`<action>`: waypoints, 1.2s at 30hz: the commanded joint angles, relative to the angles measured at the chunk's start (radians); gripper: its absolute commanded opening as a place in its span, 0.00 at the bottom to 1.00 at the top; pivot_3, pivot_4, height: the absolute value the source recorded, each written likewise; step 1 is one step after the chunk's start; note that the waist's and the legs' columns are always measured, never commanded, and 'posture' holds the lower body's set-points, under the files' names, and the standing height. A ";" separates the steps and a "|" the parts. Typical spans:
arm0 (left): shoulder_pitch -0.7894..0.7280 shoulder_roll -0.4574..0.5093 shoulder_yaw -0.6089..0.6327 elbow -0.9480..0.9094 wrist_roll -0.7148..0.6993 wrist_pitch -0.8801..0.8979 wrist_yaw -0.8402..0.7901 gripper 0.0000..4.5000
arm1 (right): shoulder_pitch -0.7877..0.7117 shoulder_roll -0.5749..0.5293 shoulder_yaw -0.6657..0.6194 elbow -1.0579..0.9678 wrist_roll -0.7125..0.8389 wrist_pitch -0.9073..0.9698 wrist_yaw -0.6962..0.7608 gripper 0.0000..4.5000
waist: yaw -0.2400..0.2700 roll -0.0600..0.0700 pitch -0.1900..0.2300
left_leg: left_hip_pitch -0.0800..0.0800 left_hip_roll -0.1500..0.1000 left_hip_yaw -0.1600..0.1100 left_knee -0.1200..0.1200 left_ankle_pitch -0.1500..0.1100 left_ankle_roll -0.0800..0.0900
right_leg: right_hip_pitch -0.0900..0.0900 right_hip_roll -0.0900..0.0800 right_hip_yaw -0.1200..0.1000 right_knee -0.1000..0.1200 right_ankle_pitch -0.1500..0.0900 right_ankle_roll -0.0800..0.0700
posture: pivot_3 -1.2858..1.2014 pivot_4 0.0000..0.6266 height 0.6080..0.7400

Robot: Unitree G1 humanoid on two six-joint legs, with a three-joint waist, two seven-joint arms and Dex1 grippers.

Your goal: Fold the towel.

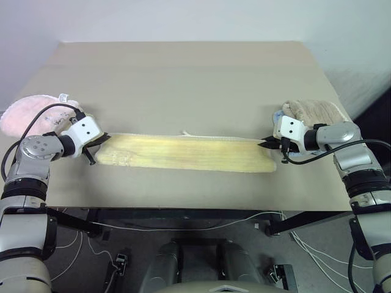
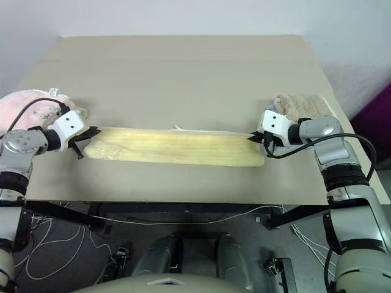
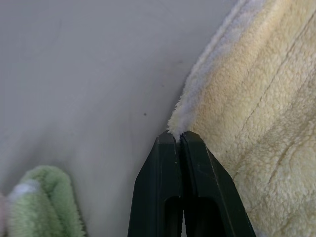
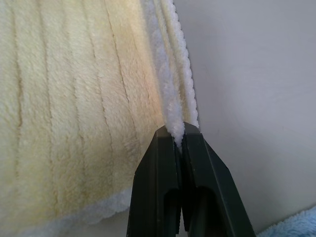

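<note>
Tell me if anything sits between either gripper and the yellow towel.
Nothing visible does. The left gripper pinches the towel by its whitish edging at one end, and the right gripper pinches the edging at the other end, both shut on the cloth.

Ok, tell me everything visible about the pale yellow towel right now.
The towel is pale yellow, fluffy ribbed cloth with whitish stitched edging, folded into a long narrow strip lying flat across the tan table. A small loop pokes out along its far edge. The left claw pinches one end's edging, the right claw the other, both shut on it.
</note>
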 commanded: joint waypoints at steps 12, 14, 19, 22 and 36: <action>-0.032 0.013 0.092 0.032 -0.076 0.019 0.029 1.00 | 0.004 -0.055 -0.123 -0.089 0.021 -0.020 -0.090 0.94 | 0.002 0.000 0.000 | 0.000 0.000 0.000 0.000 0.000 0.000 | 0.000 -0.001 0.000 0.000 0.000 0.000 | 0.52 0.24 1.00; -0.011 0.008 0.140 -0.027 -0.149 0.041 -0.024 1.00 | 0.048 -0.074 -0.174 -0.196 0.063 0.033 -0.103 1.00 | 0.003 0.000 0.000 | -0.001 0.000 0.000 0.000 0.000 0.000 | -0.001 -0.001 0.000 0.000 0.000 0.000 | 0.52 0.24 1.00; 0.097 0.011 0.226 -0.229 -0.265 0.141 -0.060 1.00 | 0.264 -0.075 -0.335 -0.620 0.277 0.367 -0.159 1.00 | 0.005 0.000 0.000 | -0.001 0.000 -0.001 0.000 0.000 0.000 | 0.000 -0.001 0.000 0.000 0.000 0.000 | 0.52 0.24 1.00; 0.182 0.012 0.251 -0.354 -0.304 0.194 -0.073 1.00 | 0.391 -0.051 -0.421 -0.843 0.478 0.640 -0.205 1.00 | 0.003 0.000 0.000 | -0.001 0.001 -0.001 0.001 0.000 0.000 | 0.000 -0.002 0.001 0.001 0.000 0.000 | 0.52 0.24 1.00; 0.394 -0.085 0.200 -0.815 -0.442 0.369 -0.150 1.00 | 0.726 0.215 -0.652 -1.140 1.267 1.281 -0.780 1.00 | 0.009 -0.004 -0.003 | 0.000 0.001 -0.003 0.000 0.000 0.000 | 0.003 -0.004 0.000 -0.002 0.000 0.000 | 0.52 0.24 1.00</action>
